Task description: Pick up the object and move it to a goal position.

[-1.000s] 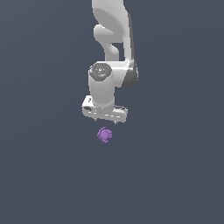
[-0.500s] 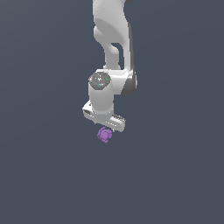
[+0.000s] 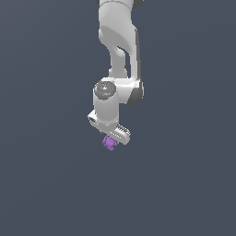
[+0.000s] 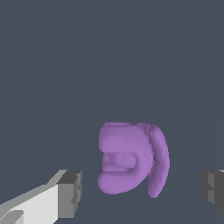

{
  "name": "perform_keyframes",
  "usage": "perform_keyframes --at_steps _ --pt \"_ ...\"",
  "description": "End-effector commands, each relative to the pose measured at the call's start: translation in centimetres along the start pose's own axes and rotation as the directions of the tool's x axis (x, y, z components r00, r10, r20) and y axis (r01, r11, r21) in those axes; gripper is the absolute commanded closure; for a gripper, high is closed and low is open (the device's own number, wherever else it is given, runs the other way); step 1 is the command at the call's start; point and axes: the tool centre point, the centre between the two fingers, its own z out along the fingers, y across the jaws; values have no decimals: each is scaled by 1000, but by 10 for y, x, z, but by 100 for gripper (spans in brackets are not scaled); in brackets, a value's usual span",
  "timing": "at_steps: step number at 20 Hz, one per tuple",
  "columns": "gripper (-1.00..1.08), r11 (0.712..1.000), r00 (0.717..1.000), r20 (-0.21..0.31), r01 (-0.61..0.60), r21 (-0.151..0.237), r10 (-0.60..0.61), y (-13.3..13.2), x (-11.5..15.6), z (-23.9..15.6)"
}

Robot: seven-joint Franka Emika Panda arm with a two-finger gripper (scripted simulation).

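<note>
The object is a small purple knobbly lump (image 3: 109,143) on the dark grey floor; in the exterior view it sits just under the white gripper (image 3: 112,138), partly hidden by it. In the wrist view the purple lump (image 4: 131,158) fills the space between the two fingertips (image 4: 70,193), with a clear gap on each side. The gripper (image 4: 142,190) is open and straddles the lump without touching it. The fingers themselves are hidden behind the hand in the exterior view.
The white arm (image 3: 118,55) comes down from the top of the exterior view. A plain dark grey floor (image 3: 184,184) surrounds the lump; no other objects or edges show.
The gripper has come down and turned slightly, from above the lump to around it. The lump has not moved.
</note>
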Motion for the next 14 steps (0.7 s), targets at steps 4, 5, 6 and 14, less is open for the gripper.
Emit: perform_keyframes --at_steps 4,5,6,14 --pt "-92 1000 1000 -2 -14 0 14 0 1 1" --pt "-92 1000 1000 -2 -14 0 14 0 1 2" --pt "-92 1000 1000 -2 -14 0 14 0 1 3" --pt "-92 1000 1000 -2 -17 0 17 0 0 37"
